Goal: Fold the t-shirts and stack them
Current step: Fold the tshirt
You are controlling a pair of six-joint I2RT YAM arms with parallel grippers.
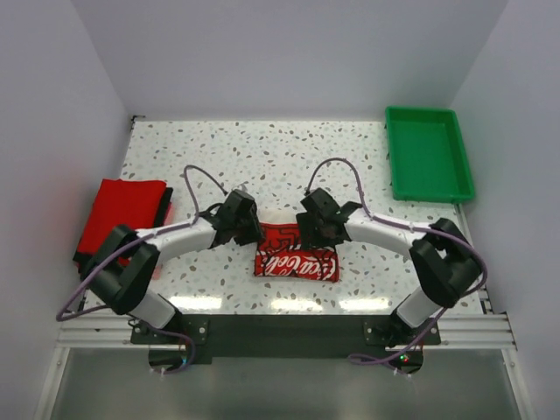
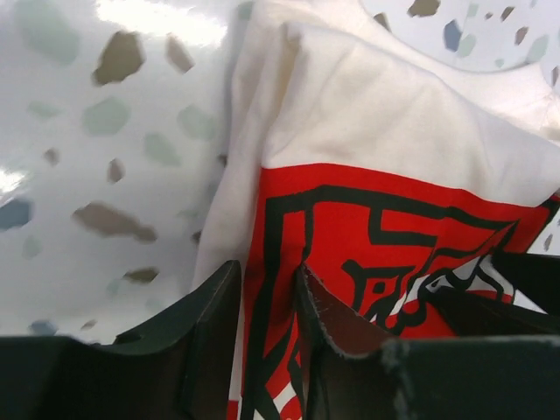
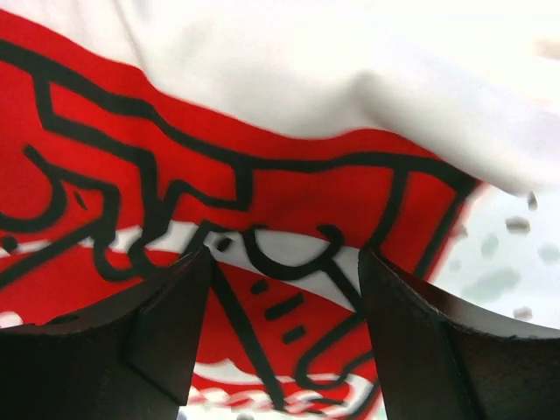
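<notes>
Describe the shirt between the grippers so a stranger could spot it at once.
On the speckled table, near the front edge, between the left gripper and right gripper, lies a folded t-shirt, cream-white with a red printed graphic. The only other cloth, the pile at the left edge, is plain red on top.

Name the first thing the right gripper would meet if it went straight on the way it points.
The cream-white t-shirt, on its red print, just ahead of the right gripper; exact gap unclear.

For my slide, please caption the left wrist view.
Left gripper straddling the printed edge of the cream-white t-shirt on the speckled table.
</notes>
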